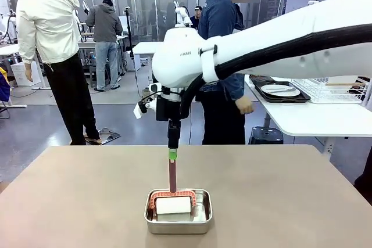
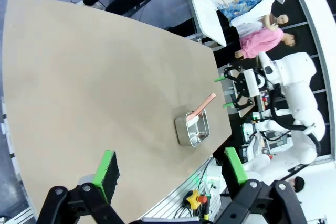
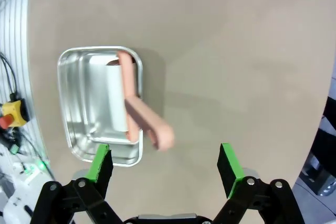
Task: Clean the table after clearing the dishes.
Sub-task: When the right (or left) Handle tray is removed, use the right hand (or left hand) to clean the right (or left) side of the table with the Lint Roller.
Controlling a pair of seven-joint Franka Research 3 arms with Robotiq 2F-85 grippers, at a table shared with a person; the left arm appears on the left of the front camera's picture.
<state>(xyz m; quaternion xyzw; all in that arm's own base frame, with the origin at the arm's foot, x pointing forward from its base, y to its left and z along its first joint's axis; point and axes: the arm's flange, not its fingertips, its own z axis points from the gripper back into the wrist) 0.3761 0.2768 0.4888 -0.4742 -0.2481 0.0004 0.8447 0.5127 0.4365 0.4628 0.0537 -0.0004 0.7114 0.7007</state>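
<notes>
Right gripper (image 1: pixel 172 155) hung just over the wiper (image 1: pixel 173 204), jaws wide, holding nothing; the handle tip stood between them. Wiper sat upright in a tin (image 1: pixel 177 226) at the table's (image 1: pixel 75 190) near edge. Left gripper (image 2: pixel 170 169) wide, empty, high above the table. One plate (image 1: pixel 279 90) lay on a tray (image 1: pixel 302 99) on the side table (image 1: pixel 314 117).

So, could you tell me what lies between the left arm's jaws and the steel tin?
Nothing but bare table: the left wrist view shows plain tabletop running from the open jaws to the tin, which holds a pink-handled roller.
</notes>
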